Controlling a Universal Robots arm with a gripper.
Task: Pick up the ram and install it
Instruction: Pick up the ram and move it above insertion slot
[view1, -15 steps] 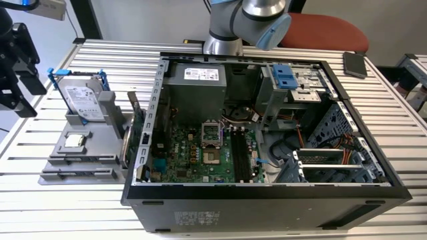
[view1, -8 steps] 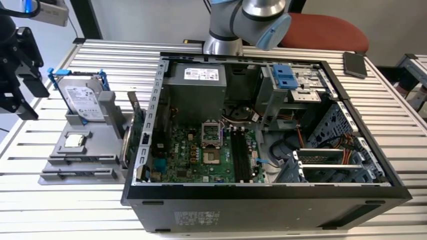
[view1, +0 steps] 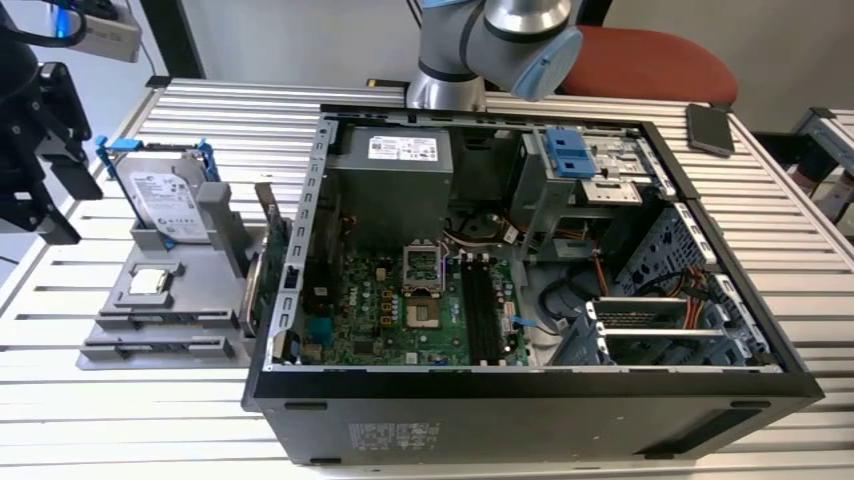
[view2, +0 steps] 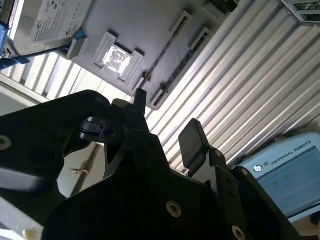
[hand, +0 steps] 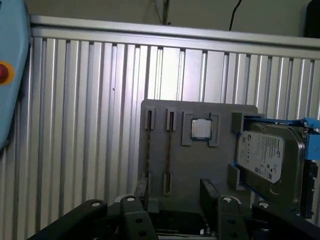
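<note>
while gripper (hand: 175, 187) hangs released, empty | ram (hand: 170, 150) edge-on in holder (hand: 200, 165) just beyond

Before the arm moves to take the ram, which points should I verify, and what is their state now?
1. End effector open and empty: ok.
2. Target found: cannot tell; two thin strips stand edge-on in the gray holder.
3. End effector at those strips: not ok; it hangs apart from the holder.
4. Neighbours clear of the strips: ok; the processor chip and the hard drive sit off to one side.
5. Computer case open: ok.
6. Memory slots on the board free: cannot tell.
</note>
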